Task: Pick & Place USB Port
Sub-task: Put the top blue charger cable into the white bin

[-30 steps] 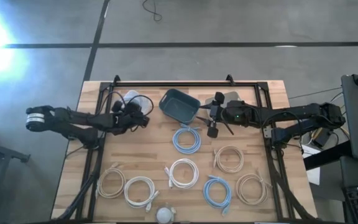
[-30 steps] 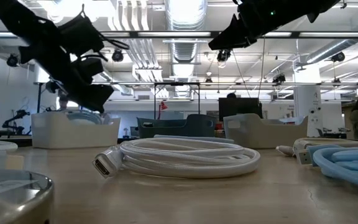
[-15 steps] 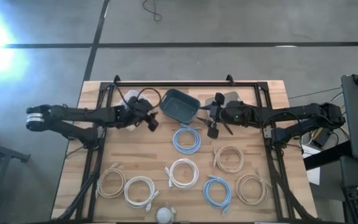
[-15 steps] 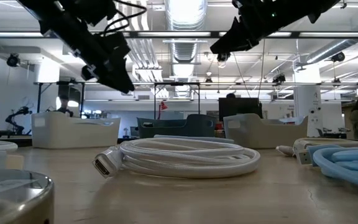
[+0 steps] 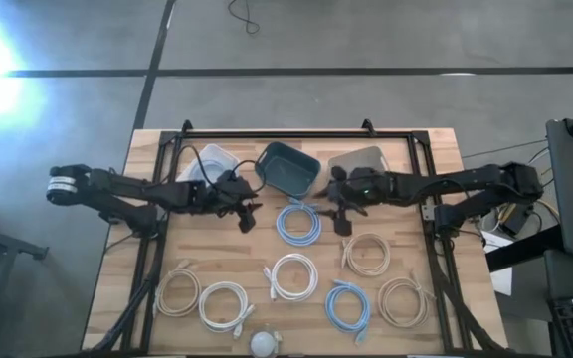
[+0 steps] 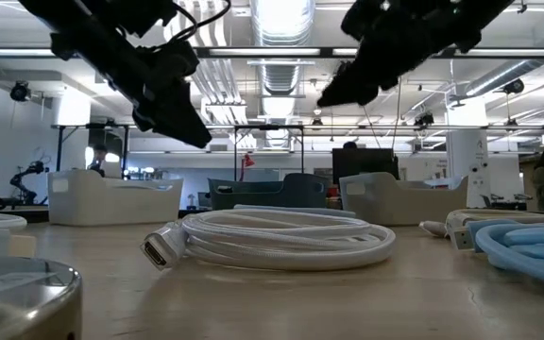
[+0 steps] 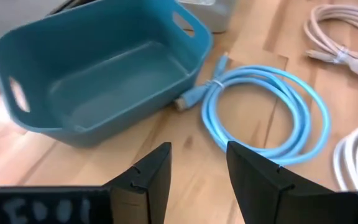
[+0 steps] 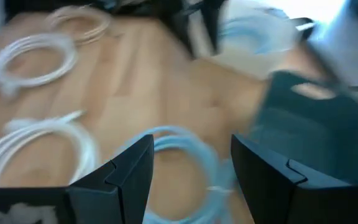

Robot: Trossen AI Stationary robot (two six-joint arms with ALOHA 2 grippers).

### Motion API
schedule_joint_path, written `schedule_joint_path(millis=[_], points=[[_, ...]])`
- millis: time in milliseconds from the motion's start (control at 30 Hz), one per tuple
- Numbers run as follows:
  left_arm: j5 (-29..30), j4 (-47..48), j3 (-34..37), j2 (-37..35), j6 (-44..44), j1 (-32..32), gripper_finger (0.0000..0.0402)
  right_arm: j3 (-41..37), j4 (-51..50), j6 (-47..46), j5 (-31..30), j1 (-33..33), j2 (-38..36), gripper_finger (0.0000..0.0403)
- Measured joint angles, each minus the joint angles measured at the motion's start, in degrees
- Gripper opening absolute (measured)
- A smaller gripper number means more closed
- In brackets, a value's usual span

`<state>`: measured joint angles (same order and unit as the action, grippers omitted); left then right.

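Note:
A light-blue cable coil [image 5: 297, 223] lies flat on the table just near of the teal bin [image 5: 286, 167]; it also shows in the left wrist view [image 7: 260, 115] and, blurred, in the right wrist view [image 8: 179, 149]. My left gripper [image 5: 246, 219] hovers open to the coil's left, above the wood, fingers apart in its wrist view [image 7: 197, 155]. My right gripper [image 5: 342, 221] hovers open at the coil's right edge, fingers apart in its wrist view [image 8: 191, 149]. Both hang well above the table in the low view, left [image 6: 192, 132] and right [image 6: 333, 94].
A white bin [image 5: 207, 164] and a grey bin [image 5: 361, 159] flank the teal bin at the far edge. Several more coils lie nearer: beige [image 5: 366, 254], white [image 5: 291, 276], blue [image 5: 348, 303], beige [image 5: 403, 301], beige [image 5: 178, 291], white [image 5: 224, 304]. A round lid-like object [image 5: 265, 343] sits at the near edge.
My left gripper has travelled from over the white bin toward the table's right and near side, ending beside the light-blue coil. My right gripper has shifted a little toward the near edge, closer to the coil, its wrist view now blurred by motion. A light-blue cable has dropped into the white bin; no other cable has moved.

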<state>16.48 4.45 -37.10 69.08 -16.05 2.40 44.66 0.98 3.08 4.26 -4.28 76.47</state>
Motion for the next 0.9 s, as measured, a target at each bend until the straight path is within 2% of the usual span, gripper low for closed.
schedule_joint_path(millis=[67,467,733,900], points=[[0.0,0.0,0.0,0.0,0.0,-0.4,0.0161,0.0,-0.2,-0.4,2.0,0.9,3.1,0.0210],[0.0,0.1,0.0,0.0,0.0,-0.4,0.0161,1.6,-0.4,0.2,2.2,4.1,20.2,0.0210],[0.0,0.1,0.0,0.0,0.0,-0.4,0.0161,4.4,-0.8,1.9,2.3,4.3,25.9,0.0209],[0.0,0.1,0.0,0.0,0.0,-0.4,0.0161,5.0,-0.3,1.8,2.4,4.3,27.5,0.0191]])
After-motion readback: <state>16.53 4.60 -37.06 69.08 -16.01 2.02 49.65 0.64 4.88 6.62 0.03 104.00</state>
